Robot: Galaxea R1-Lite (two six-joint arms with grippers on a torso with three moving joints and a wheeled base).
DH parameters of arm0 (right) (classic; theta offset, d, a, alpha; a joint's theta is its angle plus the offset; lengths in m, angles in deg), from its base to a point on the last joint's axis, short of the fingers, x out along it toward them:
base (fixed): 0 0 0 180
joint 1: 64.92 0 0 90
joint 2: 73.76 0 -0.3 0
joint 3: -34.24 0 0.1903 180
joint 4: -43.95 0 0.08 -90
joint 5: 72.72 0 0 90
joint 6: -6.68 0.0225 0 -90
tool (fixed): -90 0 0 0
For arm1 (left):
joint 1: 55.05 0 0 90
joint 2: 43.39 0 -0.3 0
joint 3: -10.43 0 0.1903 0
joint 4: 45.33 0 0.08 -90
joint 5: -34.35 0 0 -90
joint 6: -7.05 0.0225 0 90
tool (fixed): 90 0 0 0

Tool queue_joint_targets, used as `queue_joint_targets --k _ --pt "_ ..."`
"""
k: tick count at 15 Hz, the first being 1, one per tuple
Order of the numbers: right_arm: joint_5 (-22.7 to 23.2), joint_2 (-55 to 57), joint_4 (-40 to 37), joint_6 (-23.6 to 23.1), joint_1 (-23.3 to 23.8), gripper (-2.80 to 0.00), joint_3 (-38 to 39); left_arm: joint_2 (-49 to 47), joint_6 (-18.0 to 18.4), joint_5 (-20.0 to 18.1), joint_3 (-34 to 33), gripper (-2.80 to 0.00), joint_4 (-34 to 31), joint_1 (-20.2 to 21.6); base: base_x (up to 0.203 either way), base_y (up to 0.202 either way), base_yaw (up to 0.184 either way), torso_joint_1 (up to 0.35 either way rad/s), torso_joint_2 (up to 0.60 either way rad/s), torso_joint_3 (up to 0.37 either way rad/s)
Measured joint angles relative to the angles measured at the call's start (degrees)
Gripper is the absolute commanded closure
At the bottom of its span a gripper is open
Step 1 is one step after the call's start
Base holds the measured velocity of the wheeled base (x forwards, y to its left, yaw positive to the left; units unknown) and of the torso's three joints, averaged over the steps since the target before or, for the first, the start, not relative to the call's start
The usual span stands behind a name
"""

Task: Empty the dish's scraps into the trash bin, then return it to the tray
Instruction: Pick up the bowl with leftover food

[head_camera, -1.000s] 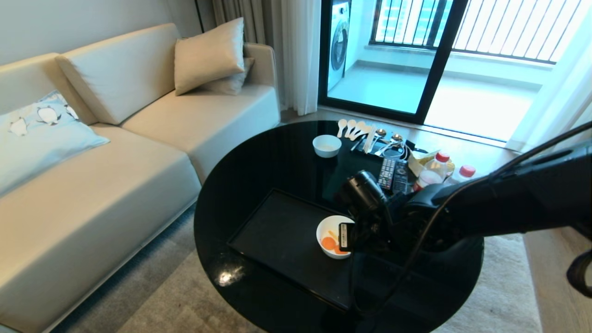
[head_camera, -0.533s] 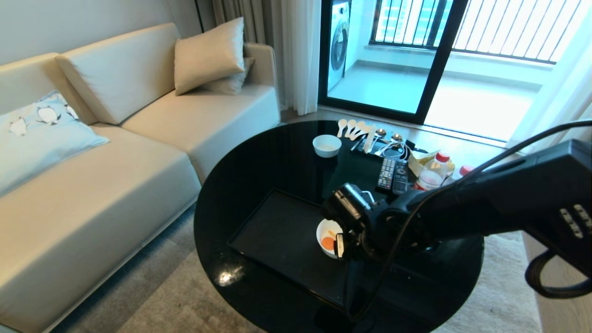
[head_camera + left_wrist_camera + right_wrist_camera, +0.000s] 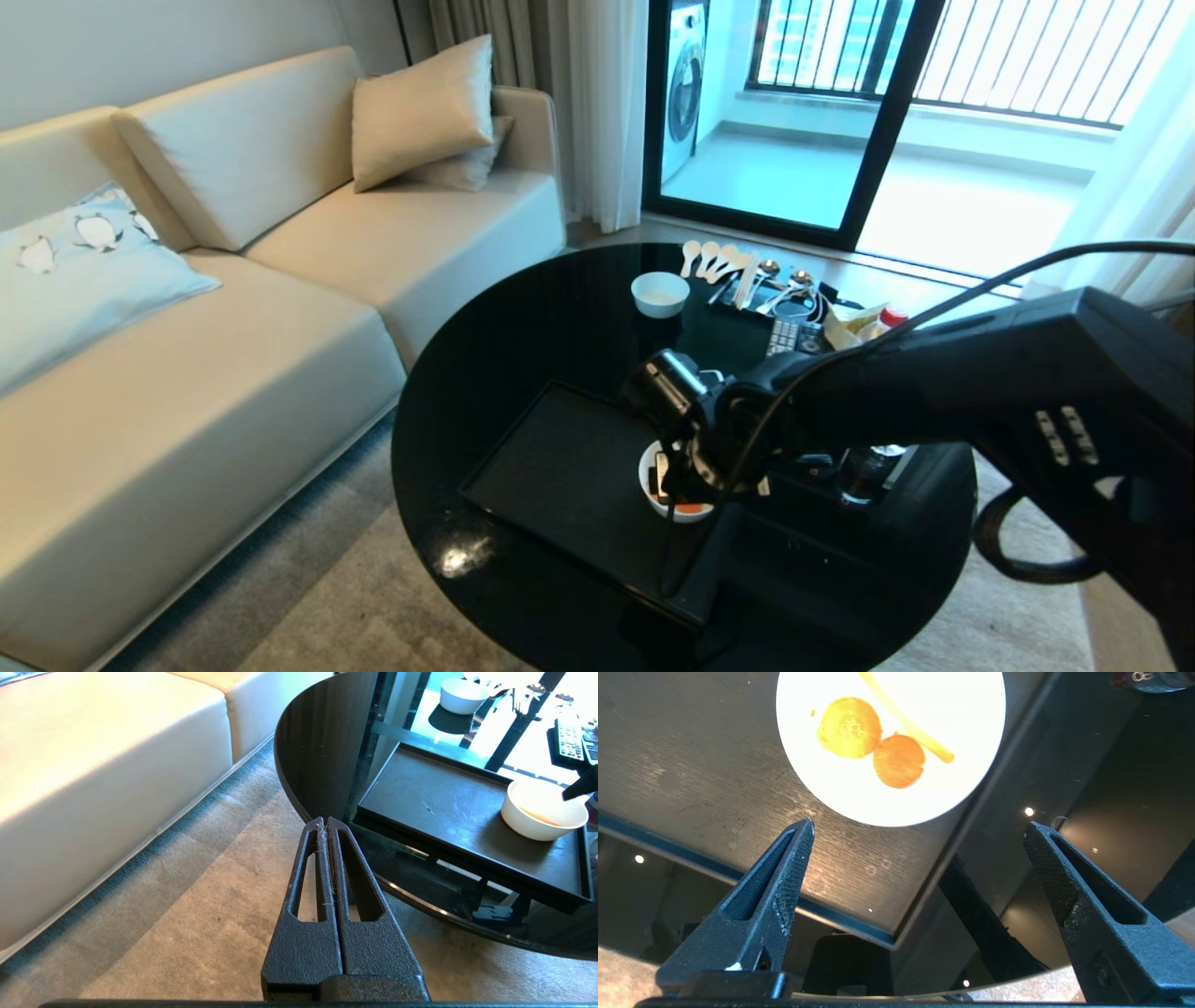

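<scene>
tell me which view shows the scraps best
The right wrist view: the scraps lie unobstructed in the dish, two orange slices and a strip. The head view hides most behind the right gripper; the left wrist view shows only an orange sliver.
</scene>
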Motion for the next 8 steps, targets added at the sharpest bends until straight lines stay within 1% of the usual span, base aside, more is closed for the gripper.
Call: queue_joint_targets --k 3,8 --pt "0.0 2.5 -3.4 0.2 1.2 -2.8 -3.2 0.0 0.0 0.0 0.0 0.0 0.0 0.0 0.0 0.0 0.0 0.0 0.0 0.0" --pt "0.0 6.4 -7.9 4.8 2.7 -2.8 -9.5 0.0 0.0 0.0 0.0 0.0 0.0 0.0 0.0 0.0 0.0 0.0 0.0 0.0"
